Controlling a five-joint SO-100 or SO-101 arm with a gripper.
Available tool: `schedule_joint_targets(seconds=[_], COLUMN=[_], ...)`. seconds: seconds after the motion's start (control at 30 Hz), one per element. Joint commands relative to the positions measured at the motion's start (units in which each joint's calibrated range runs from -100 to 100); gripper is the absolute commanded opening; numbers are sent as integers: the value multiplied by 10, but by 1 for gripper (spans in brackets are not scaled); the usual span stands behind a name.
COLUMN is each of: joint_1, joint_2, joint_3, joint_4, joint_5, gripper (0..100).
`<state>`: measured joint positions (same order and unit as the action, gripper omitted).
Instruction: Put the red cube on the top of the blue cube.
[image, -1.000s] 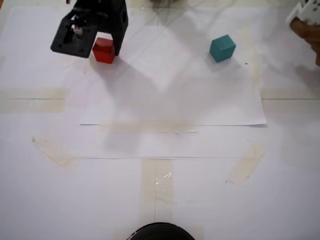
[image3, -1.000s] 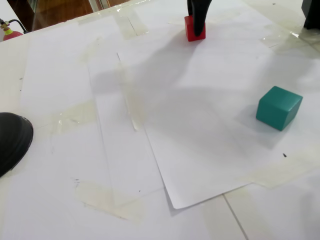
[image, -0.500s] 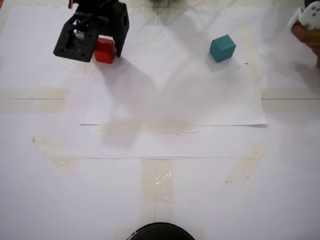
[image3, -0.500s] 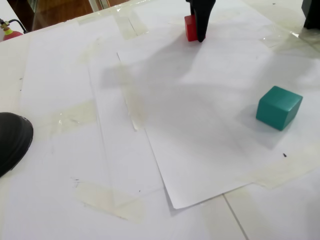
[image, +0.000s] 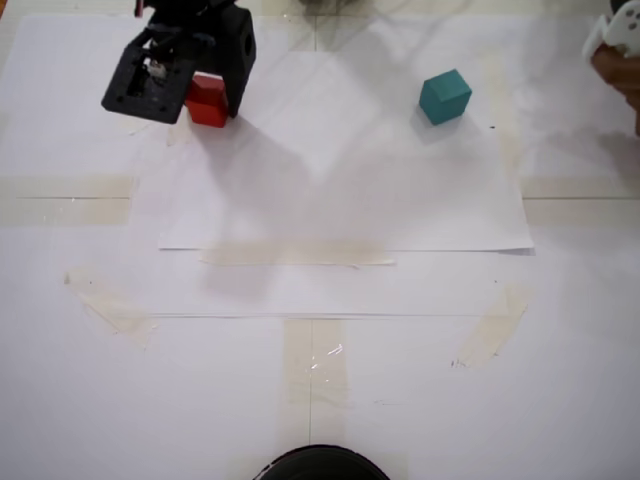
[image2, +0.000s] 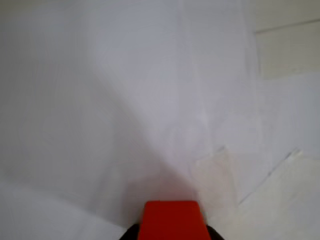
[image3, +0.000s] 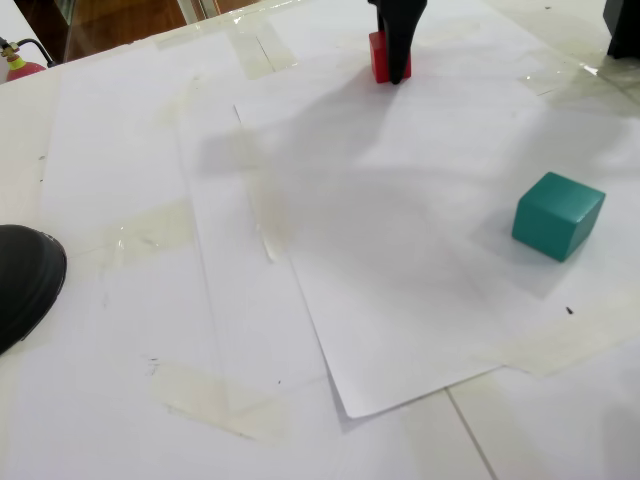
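Note:
The red cube (image: 210, 106) sits at the far left of the white paper, between the black jaws of my gripper (image: 204, 98), which is closing on it. In another fixed view a black finger (image3: 398, 35) covers the right part of the red cube (image3: 379, 58). In the wrist view the red cube (image2: 171, 219) fills the bottom centre with dark jaw edges on both sides of it. The teal blue cube (image: 444, 96) stands alone on the paper, far to the right of the gripper, and also shows at the right in the other fixed view (image3: 558, 214).
White paper sheets (image: 340, 190) are taped over the table. A person's hand (image: 618, 62) with a white object is at the upper right edge. A black rounded object (image: 320, 464) lies at the near edge, also seen low on the left (image3: 25, 282).
The gripper is closing around the red cube, which sits where it was. The blue cube has not moved.

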<state>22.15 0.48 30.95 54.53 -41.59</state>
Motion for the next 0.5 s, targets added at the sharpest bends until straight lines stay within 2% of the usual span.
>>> schedule_joint_targets(seconds=[0.0, 0.47], joint_1=[-7, -23], joint_2=[-24, -137], joint_3=[1, -17], joint_4=[7, 117], joint_5=[1, 12], gripper=[14, 13])
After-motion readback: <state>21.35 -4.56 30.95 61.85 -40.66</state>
